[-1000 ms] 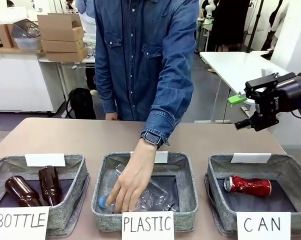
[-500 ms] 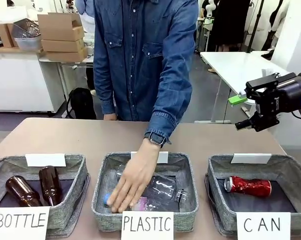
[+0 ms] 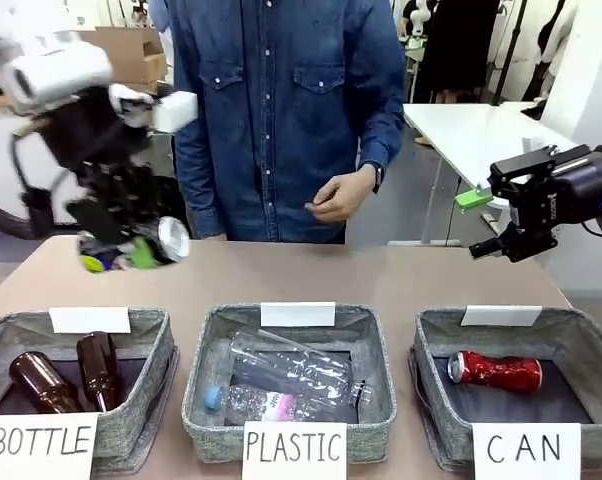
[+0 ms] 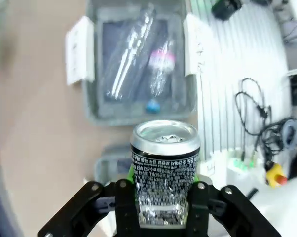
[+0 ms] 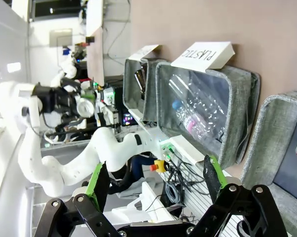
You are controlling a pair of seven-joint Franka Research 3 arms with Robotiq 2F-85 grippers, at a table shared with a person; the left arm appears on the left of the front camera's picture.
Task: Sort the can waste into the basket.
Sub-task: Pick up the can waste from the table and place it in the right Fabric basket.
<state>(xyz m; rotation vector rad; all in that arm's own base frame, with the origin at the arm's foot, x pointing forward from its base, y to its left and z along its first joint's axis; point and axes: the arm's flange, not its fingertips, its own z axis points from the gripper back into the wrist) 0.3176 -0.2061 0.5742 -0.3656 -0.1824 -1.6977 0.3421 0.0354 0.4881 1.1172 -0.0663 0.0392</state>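
Left gripper (image 4: 161, 197) is clenching a cylindrical dark printed metal can (image 4: 164, 168); right gripper (image 5: 156, 190) is hanging released; crumpled red can (image 3: 496, 370) is lying in grey fabric basket (image 3: 581, 345).

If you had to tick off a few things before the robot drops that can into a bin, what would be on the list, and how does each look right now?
1. Can held firmly: ok. The left gripper is shut on the dark can, which lies on its side between its fingers.
2. Can over the right bin: not ok. In the front view the dark can hangs above the BOTTLE bin's side of the table, far from the CAN basket.
3. Room in the CAN basket: ok. It holds one red can, with bare lining beside it.
4. Person's hand out of the bins: ok, it is raised at the person's waist.
5. Right gripper out of the path: cannot tell. It is open, near the CAN basket's far side.
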